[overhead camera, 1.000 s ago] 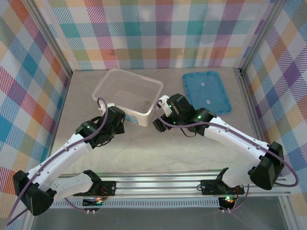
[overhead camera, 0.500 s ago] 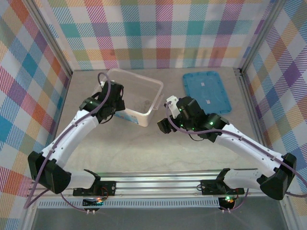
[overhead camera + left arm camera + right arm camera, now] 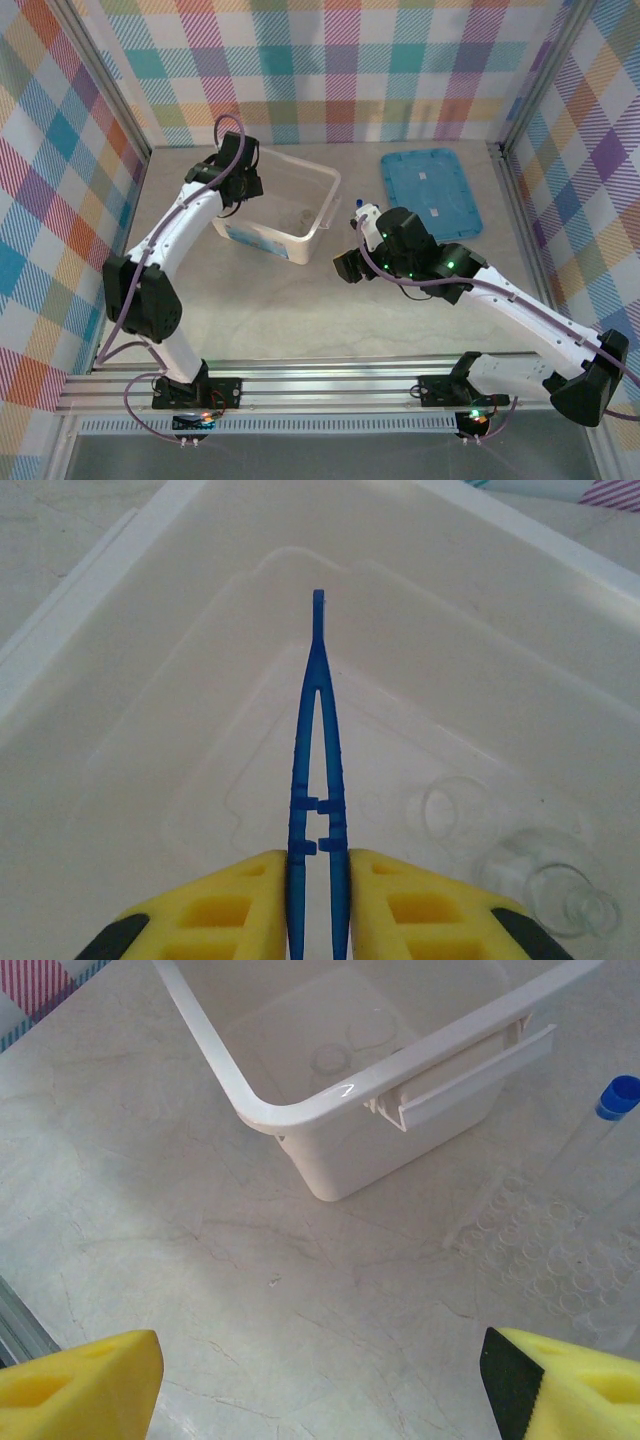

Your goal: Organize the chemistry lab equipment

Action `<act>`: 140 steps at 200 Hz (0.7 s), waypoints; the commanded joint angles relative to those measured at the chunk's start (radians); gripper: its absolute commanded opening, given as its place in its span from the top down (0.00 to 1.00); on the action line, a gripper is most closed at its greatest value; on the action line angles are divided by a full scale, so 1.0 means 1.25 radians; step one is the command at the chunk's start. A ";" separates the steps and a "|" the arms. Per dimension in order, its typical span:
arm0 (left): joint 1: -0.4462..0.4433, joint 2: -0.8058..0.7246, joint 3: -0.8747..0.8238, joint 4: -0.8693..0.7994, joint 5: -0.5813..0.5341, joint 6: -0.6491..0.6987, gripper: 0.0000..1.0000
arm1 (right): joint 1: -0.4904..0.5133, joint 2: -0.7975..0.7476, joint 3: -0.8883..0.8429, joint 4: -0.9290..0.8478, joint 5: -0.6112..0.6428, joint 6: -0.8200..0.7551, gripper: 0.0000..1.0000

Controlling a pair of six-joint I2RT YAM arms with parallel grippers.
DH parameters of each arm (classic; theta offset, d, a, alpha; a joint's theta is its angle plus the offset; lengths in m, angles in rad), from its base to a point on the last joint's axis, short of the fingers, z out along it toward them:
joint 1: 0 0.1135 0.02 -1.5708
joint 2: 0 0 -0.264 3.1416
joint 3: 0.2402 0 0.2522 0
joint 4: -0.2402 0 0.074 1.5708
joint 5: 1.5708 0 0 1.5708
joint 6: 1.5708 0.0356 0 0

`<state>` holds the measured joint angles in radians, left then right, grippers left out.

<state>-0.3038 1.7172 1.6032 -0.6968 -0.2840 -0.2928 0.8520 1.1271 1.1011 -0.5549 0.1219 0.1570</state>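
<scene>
While the left gripper (image 3: 318, 865) is pinching the dark blue tweezers (image 3: 318, 740), pointed into the translucent box (image 3: 90, 610) beside the glass dish (image 3: 545, 875) — evidently for release there — the right gripper (image 3: 320, 1380) hangs spread, empty, near a blue-capped tube (image 3: 603, 1120).

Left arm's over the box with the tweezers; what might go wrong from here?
Dropped now, the tweezers in the left gripper may strike the clear cup or glass flask lying in the box.
The open right gripper hangs near the blue-capped tube; a careless swing might knock it.
</scene>
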 commanded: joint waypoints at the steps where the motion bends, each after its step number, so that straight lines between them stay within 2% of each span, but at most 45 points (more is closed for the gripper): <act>1: 0.026 0.050 0.046 0.004 0.037 0.027 0.79 | 0.007 -0.013 -0.009 -0.006 -0.010 0.022 0.16; 60: 0.062 0.164 0.079 0.003 0.086 0.029 0.80 | 0.009 0.001 -0.001 -0.013 -0.005 0.034 0.16; 140: 0.077 0.272 0.125 0.001 0.115 0.017 0.80 | 0.008 0.004 0.006 -0.028 0.005 0.043 0.16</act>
<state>-0.2291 2.0251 1.7046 -0.6968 -0.1631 -0.2684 0.8577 1.1332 1.0992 -0.5701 0.1196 0.1963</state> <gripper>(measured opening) 0.202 0.839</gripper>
